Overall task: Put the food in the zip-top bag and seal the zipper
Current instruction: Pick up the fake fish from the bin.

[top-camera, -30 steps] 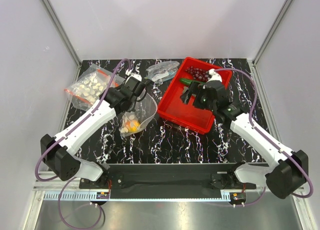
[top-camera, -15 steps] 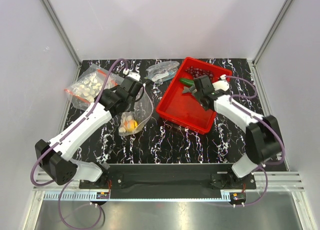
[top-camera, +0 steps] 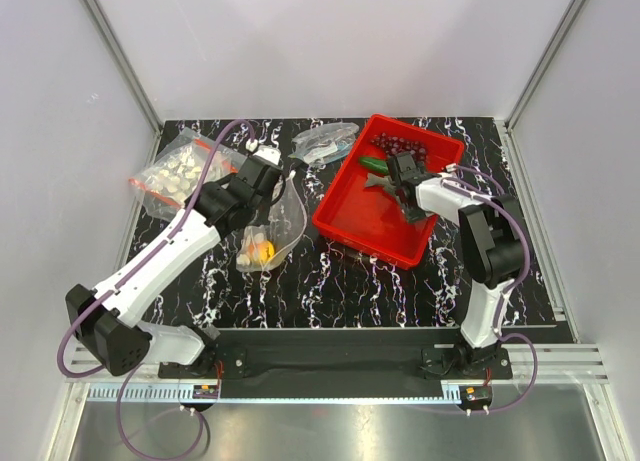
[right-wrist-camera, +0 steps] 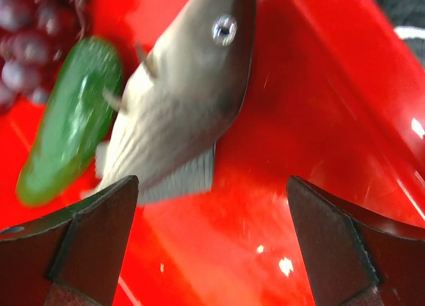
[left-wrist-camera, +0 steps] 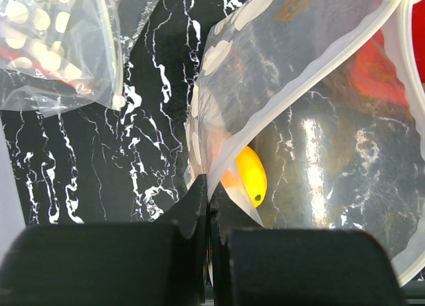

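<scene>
Two arms rose from the bottom edge of the top view. On the black marbled table (top-camera: 340, 281) lay three bags. The zip-top bag (top-camera: 282, 221) was left of centre, a second dotted bag (top-camera: 178, 173) at the upper left, and a small clear bag (top-camera: 325, 141) with greyish contents at the top centre. One red tray (top-camera: 370, 221) sat right of centre.

The foods numbered four. The orange-yellow fruit (top-camera: 262, 249) was inside the zip-top bag. The grey fish (top-camera: 381, 184), green cucumber (top-camera: 373, 164) and grape bunch (top-camera: 392, 141) lay in the tray's upper corner.

A second earlier the right arm had reached long from the lower right. It now stood tightly folded, and the right gripper (top-camera: 392, 176) had closed in on the fish. The zip-top bag hung narrower, with the fruit hardly shifted.

The left gripper (top-camera: 272, 176) was clamped on the bag's upper edge, its jaws meeting on a pale band there in the left wrist view. The right gripper's jaws were spread wide, and the fish lay just beyond them.

The bag was clear, glossy and crumpled, with white round dots near its edge.
</scene>
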Tool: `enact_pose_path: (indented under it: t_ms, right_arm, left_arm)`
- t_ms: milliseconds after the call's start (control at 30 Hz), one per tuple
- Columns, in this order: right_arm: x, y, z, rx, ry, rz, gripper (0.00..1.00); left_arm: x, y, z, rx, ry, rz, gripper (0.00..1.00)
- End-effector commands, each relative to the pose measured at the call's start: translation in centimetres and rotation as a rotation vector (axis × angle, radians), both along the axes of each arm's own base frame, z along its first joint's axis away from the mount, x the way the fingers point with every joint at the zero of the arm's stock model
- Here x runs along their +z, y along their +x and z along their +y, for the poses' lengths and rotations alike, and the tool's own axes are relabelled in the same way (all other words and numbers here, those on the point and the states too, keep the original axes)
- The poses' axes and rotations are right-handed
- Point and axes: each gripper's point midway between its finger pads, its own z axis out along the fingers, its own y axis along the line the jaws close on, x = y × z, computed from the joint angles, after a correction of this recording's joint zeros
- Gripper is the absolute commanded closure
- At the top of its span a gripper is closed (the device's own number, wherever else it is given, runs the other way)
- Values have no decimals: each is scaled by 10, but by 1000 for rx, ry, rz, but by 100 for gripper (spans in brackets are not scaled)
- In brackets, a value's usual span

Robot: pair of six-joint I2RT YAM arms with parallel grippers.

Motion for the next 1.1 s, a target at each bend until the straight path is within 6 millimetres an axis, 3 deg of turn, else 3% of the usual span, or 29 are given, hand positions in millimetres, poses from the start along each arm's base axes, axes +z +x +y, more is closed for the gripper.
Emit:
enact_pose_path:
  t_ms: [0,167,333,433,467,533,700,800,1067]
  right_arm:
    - [12,29,-12,-86,-14,-98,0]
    - [-4,42,-18,-101,-25,-122,0]
    - [-6,53,-26,-105,-71,-146,3]
    - [-4,63,-29,-96,-91,-181,18]
    - [0,67,-28,-87,-97,-203,31]
    - [2,70,-29,-50,-133,-214,46]
    - [35,77,-30,-3,-175,-315,77]
    - [55,75,-27,81,-215,-357,88]
    - [101,55,7,454,-259,-437,95]
  left_arm:
    - [10,3,-6,-24,-50,-39,100]
    - [10,1,-6,-29,-60,-46,100]
    - [9,0,-5,-30,-55,-44,100]
    - [8,0,-5,-29,-54,-45,100]
    - [9,1,-5,-30,-54,-46,100]
    - [7,0,-5,-31,-53,-43,100]
    - [7,1,-5,-32,-52,-41,100]
    - [6,1,-6,-35,-49,-37,100]
    - [1,0,-13,-71,-56,-11,100]
